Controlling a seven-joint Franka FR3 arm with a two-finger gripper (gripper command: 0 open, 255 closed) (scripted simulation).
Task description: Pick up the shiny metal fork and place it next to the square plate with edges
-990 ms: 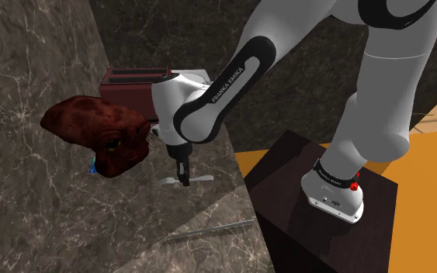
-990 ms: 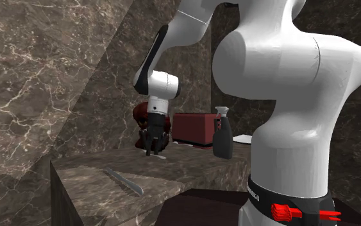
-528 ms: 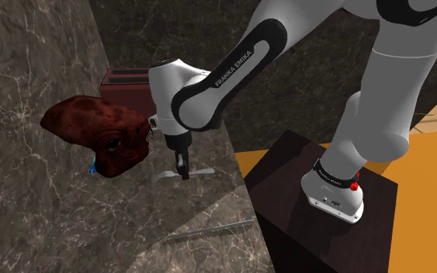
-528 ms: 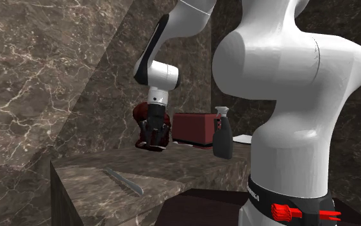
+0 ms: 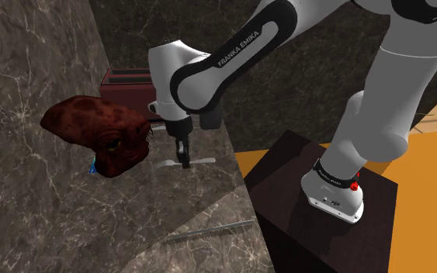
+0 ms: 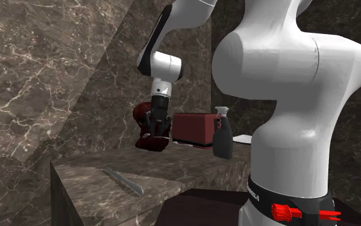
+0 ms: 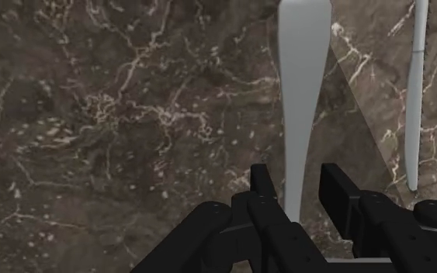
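Where black fingers (image 7: 261,186) clasp it, the pale fork (image 7: 298,101) (smooth, flat) tapers.

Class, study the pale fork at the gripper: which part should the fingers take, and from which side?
Its narrow waist, from above: the fork is flat and level, wider toward one end, so the fingers close across its slimmest width, as the gripper does now.

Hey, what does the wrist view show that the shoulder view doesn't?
The wrist view adds a close look at the two black fingers flanking the fork at its narrow handle end. The shoulder view adds a dark red lumpy object, a dark red toaster, the dark stand, the white arm and orange floor. Shared: the fork in the gripper, the marble counter and a slim grey utensil.
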